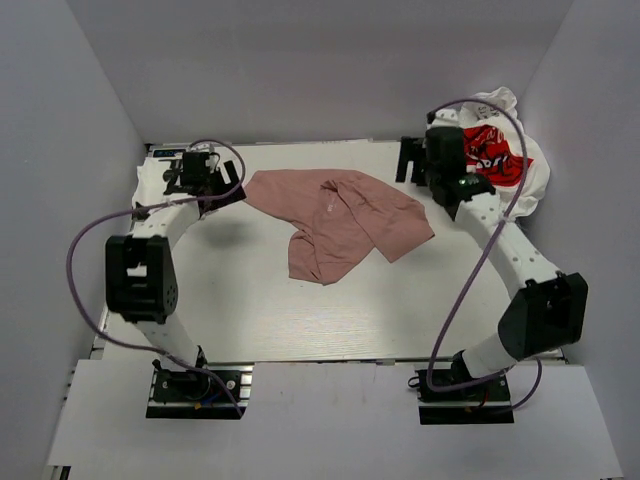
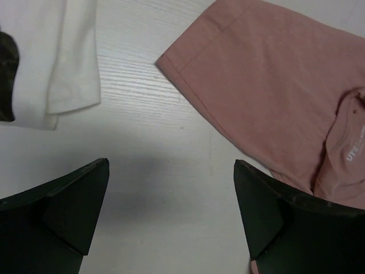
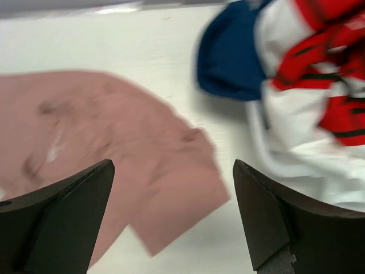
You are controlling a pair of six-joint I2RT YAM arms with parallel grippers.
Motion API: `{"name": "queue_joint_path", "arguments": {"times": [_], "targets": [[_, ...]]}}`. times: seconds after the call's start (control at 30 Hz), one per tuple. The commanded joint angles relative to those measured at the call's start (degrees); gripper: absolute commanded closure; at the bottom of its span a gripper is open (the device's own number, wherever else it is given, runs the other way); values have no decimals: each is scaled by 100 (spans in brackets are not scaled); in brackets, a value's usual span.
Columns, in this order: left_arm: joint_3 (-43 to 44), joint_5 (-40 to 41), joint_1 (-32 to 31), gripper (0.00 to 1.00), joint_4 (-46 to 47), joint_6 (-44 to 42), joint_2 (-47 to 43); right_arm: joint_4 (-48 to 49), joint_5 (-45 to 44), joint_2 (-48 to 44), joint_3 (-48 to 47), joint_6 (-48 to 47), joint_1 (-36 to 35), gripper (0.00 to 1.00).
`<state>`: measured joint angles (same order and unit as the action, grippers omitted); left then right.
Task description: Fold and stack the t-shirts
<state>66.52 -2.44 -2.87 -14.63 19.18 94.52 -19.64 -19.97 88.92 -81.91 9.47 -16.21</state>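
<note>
Pale wood-grain table (image 1: 300, 320), boxed by grey walls (image 1: 300, 70) on three sides.

- Dusty-pink t-shirt (image 1: 335, 222) lay mid-table, toward the far side. It was crumpled and unfolded, one sleeve spread left and the hem bunched toward the near side. The collar label was visible in the left wrist view (image 2: 274, 97). Nothing gripped it.
- Far right corner: a loose heap off the table's right edge. The white tee with red graphic (image 1: 500, 155) sat on top, with the navy tee (image 3: 234, 57) tucked against it on the left. Neither was folded.
- Far left corner: a white tee (image 2: 51, 63) lay flat at the table edge with a dark patch at its left side. Its edges looked straight, so it was possibly a finished fold, but the views did not settle this.
- Left gripper (image 1: 205, 178) hovered between the white tee and the pink sleeve, jaws spread wide and nothing between them (image 2: 171, 165).
- Right gripper (image 1: 415, 165) hovered above the pink shirt's right edge, beside the heap. Its jaws were also wide apart and empty (image 3: 174, 165); that view was motion-blurred.

Progress, as judged: early. At most one shirt had been dealt with. The pink one was laid out but not yet flattened or folded. The navy and red-graphic tees waited in the heap, and no stack of several shirts showed anywhere.
</note>
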Motion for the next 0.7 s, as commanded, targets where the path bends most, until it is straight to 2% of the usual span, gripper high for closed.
{"name": "queue_joint_path", "arguments": {"times": [0.0, 0.03, 0.17, 0.37, 0.47, 0.5, 0.57, 0.6, 0.63, 0.67], "targets": [[1087, 93, -125, 0, -610, 217, 872, 250, 319, -235, 832, 177, -435, 10], [1291, 181, -126, 0, -802, 270, 1371, 233, 205, -261, 948, 238, -740, 10], [2476, 664, -353, 0, -1392, 410, 2418, 40, -69, -78, 1632, 361, -1148, 10], [3278, 1104, -626, 3, -1613, 586, 3247, 223, 230, 380, 2232, 520, -1473, 10], [3499, 1263, -679, 20, -1823, 648, 3608, 583, 300, 511, 2425, 520, -1517, 10], [3560, 1263, -732, 35, -1824, 648, 3669, 619, 283, 590, 2451, 503, -1500, 10], [3561, 1324, -732, 47, -1824, 709, 3792, 742, 265, 844, 2434, 538, -1491, 10], [3561, 1325, -732, 72, -1824, 710, 3793, 751, 187, 941, 2425, 555, -1491, 15], [3622, 1429, -732, 90, -1824, 710, 3793, 777, 143, 1012, 2364, 538, -1482, 19], [3622, 1430, -732, 100, -1824, 762, 3793, 716, 20, 1230, 2320, 642, -1482, 25]]}}
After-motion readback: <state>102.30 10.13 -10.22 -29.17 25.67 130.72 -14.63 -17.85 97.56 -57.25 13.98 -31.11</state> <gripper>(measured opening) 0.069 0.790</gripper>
